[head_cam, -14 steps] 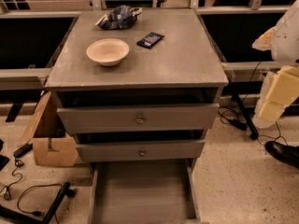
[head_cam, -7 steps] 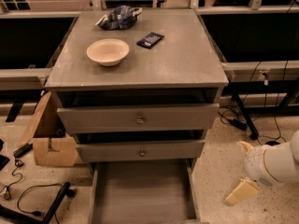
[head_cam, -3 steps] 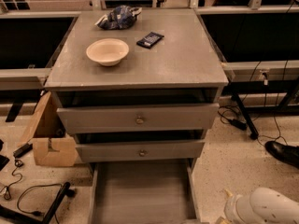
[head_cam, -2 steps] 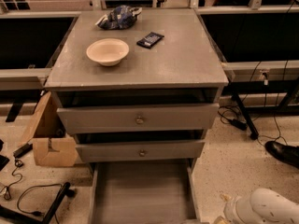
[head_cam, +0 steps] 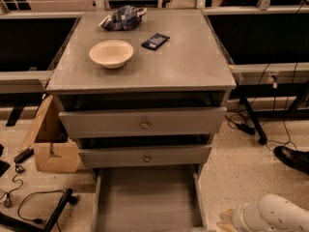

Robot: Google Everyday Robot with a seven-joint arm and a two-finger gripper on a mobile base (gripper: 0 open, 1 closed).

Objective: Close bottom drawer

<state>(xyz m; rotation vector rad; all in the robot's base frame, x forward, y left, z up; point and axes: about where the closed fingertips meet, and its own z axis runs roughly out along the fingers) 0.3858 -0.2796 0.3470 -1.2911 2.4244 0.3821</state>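
Bottom drawer stands pulled right out at the foot of the cabinet, its plain grey inside bare and its front edge lost below the frame. Over the last few seconds the arm has dropped from high on the cabinet's right to floor level. The gripper now sits low at lower right, just beside the drawer's right wall, with no contact seen. Whether it is released or clenched cannot be told. The drawer itself has not shifted. Judgement: approach nearly complete, closing push not yet begun. Bowl on top is undisturbed.
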